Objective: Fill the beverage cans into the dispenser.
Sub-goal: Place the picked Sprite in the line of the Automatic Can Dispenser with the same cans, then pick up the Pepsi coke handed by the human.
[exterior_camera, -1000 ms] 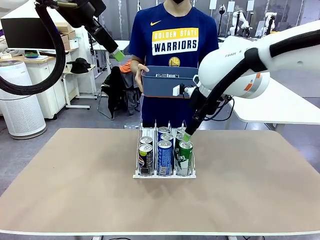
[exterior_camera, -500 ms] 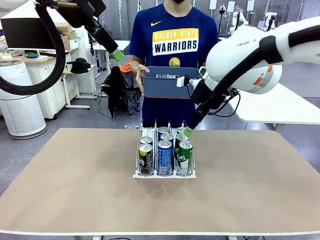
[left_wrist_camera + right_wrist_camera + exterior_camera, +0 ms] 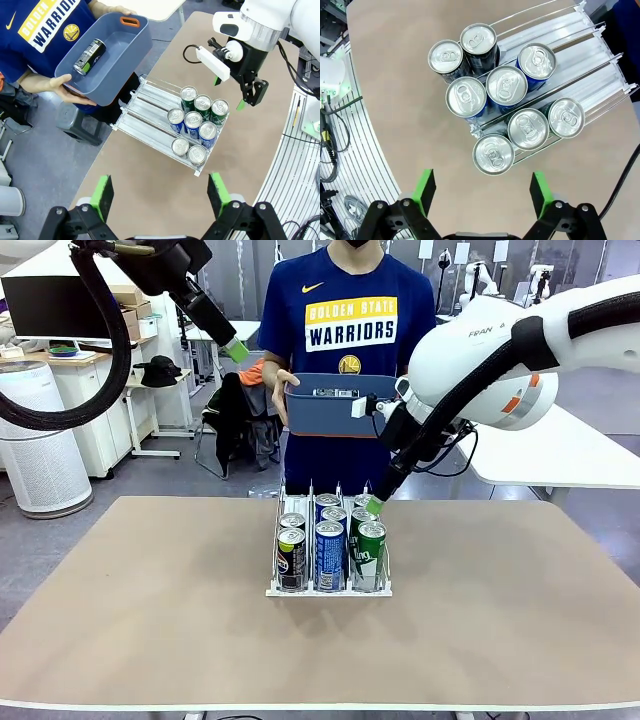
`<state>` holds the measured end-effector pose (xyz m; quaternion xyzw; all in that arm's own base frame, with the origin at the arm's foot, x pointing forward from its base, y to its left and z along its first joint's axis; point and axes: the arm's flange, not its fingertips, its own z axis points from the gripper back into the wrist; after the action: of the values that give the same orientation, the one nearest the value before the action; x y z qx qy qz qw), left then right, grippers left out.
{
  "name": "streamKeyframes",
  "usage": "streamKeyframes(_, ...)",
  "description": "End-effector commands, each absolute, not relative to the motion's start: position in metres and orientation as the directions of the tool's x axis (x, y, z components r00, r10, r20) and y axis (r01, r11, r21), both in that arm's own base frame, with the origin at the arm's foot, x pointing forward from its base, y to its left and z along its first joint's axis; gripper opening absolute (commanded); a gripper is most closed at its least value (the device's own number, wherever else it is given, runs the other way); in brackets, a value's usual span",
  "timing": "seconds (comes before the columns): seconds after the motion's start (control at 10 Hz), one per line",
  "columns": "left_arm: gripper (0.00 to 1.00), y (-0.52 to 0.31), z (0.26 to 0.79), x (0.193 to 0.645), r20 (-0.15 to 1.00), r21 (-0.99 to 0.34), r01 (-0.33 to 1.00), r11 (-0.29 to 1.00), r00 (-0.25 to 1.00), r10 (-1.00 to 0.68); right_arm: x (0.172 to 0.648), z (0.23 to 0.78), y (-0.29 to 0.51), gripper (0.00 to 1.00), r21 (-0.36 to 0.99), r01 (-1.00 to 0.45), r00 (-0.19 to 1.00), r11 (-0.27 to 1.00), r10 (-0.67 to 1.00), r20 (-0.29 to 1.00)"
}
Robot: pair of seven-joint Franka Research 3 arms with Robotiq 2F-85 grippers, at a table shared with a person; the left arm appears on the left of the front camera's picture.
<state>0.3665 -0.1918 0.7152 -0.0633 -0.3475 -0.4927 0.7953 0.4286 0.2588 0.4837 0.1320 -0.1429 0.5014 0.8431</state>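
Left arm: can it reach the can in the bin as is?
Probably yes. The can lies alone in the open-topped bin, nothing over it; the left gripper is open above, and the right gripper sits off over the dispenser.

Grey floor (image 3: 140, 480); white air purifier (image 3: 40, 455) L, white side table (image 3: 570, 455) R, chair w/ clothes (image 3: 238, 420) behind.

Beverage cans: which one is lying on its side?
The dark can in the blue-grey bin the person holds; the other eight stand upright in the dispenser.
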Motion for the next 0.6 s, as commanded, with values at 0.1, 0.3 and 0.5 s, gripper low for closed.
streamKeyframes(0.1, 1.00, -0.1908, 0.7146, 0.3668, 0.614, 0.243, 0.825, 0.510, 0.276, -0.740, 0.4308, 0.4838, 0.2596, 1.00, 0.072, -0.885, 0.452, 0.460, 0.812, 0.369)
streamKeyframes(0.3, 1.00, -0.1908, 0.7146, 0.3668, 0.614, 0.243, 0.825, 0.510, 0.276, -0.740, 0.4308, 0.4838, 0.2596, 1.00, 0.072, -0.885, 0.452, 0.460, 0.812, 0.369)
streamKeyframes(0.5, 1.00, -0.1908, 0.7146, 0.3668, 0.614, 0.243, 0.825, 0.510, 0.276, -0.740, 0.4308, 0.4838, 0.2596, 1.00, 0.072, -0.885, 0.452, 0.460, 0.812, 0.369)
